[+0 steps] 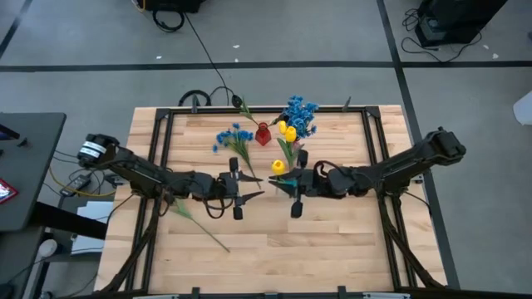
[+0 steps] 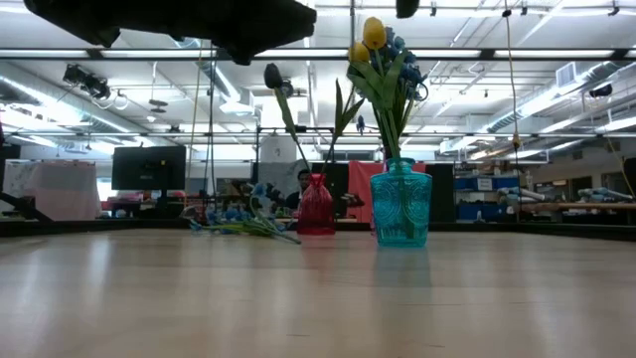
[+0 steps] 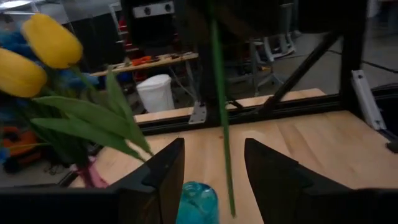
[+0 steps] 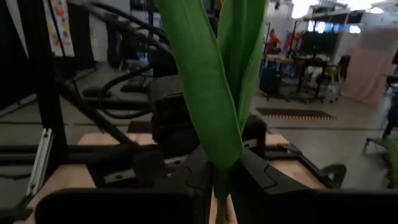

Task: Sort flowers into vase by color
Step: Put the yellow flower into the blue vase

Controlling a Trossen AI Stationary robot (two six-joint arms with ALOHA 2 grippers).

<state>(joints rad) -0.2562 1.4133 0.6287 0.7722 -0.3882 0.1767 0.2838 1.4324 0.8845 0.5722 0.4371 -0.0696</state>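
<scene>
A teal vase [image 2: 400,204] stands toward the far middle of the table [image 1: 332,257], empty, with yellow tulips [image 2: 372,36] and blue blossoms [image 1: 301,110] on upright green stems behind it. Just left of it a small red vase [image 2: 316,206] holds one dark bloom [image 2: 272,75], its stem leaning left. A blue spray [image 1: 233,136] lies flat on the wood left of the red vase, and a leafy green stem [image 1: 199,223] lies near the left front, running diagonally. The left gripper [image 1: 249,184] reaches in from the left, arm raised and stretched toward the centre; its fingers [image 3: 163,174] stand apart, released, with a thin stem [image 3: 221,112] hanging upright between them, not touching either. The right gripper [image 1: 287,184] reaches in from the right, facing the left one, and is clamped on a tulip stem [image 4: 219,186] whose broad green leaves [image 4: 208,93] rise upright above its fingers; a yellow bud [image 1: 278,166] shows just beside it.
</scene>
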